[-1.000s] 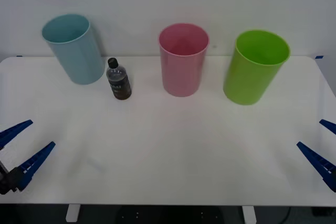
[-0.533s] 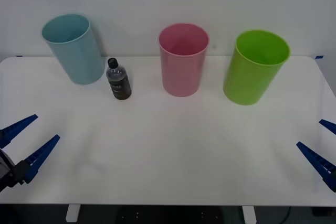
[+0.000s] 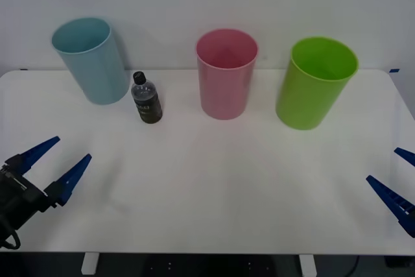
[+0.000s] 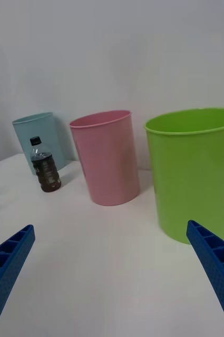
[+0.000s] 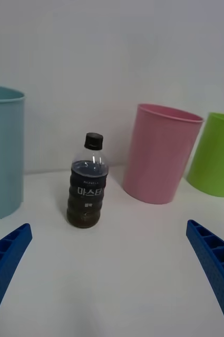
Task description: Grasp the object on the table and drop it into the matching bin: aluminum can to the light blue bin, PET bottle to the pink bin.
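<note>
The PET bottle (image 3: 146, 98) stands upright on the white counter (image 3: 214, 186), toward its far edge. It sits just beside the light blue bin (image 3: 91, 60), on the side facing the pink bin (image 3: 225, 73), and is nearer the blue one. Dark brown liquid fills most of the bottle, a black cap closes it and a dark label wraps its ribbed body. A lime green bin (image 3: 316, 82) stands on the far side of the pink bin, so the three bins form a row along the back of the counter, all upright and apart from one another.

The left pincer (image 3: 56, 163) hovers over the near left corner of the counter, its blue ribbed fingers spread wide and holding nothing; from its wrist camera the bottle (image 5: 88, 181) stands between the two fingertips' lines, well ahead of them. The right pincer (image 3: 402, 180) waits at the near right edge of the counter, likewise wide open and empty, well apart from the bins.
</note>
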